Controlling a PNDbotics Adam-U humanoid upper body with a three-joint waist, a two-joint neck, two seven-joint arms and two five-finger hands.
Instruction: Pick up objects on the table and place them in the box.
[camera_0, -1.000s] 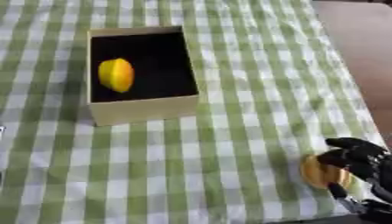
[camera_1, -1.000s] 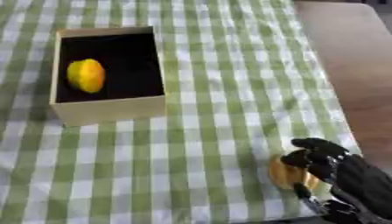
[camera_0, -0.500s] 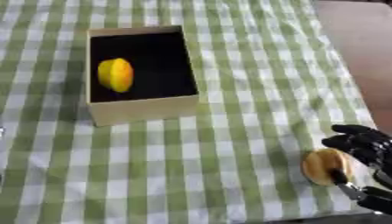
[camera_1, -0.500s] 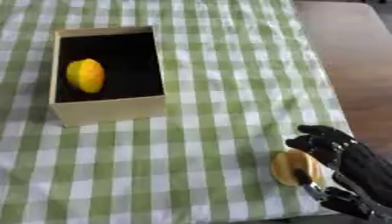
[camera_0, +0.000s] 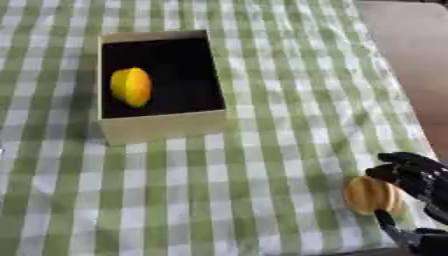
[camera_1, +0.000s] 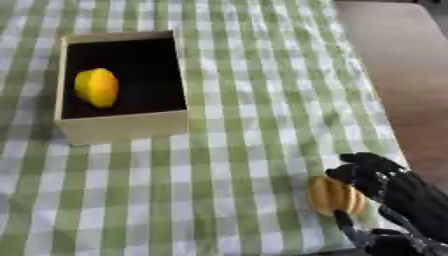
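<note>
A tan cardboard box (camera_0: 162, 129) with a dark inside stands at the upper left, and a yellow fruit (camera_0: 130, 86) lies in its left half. Near the table's lower right corner a round golden-brown bun (camera_1: 335, 196) rests on the green checked cloth (camera_0: 262, 165). My black right hand (camera_1: 398, 192) cups it from the right. The fingers (camera_1: 363, 167) curl against the bun's upper right side and the thumb (camera_1: 345, 224) reaches in just under it. My left hand shows in neither view.
The cloth's right edge (camera_0: 411, 115) runs close beside the hand, with bare brown surface (camera_0: 411, 50) beyond it. The table's front edge lies just below the bun.
My right hand has shifted a little but still cups the bun. The fruit and the box have stayed in place.
</note>
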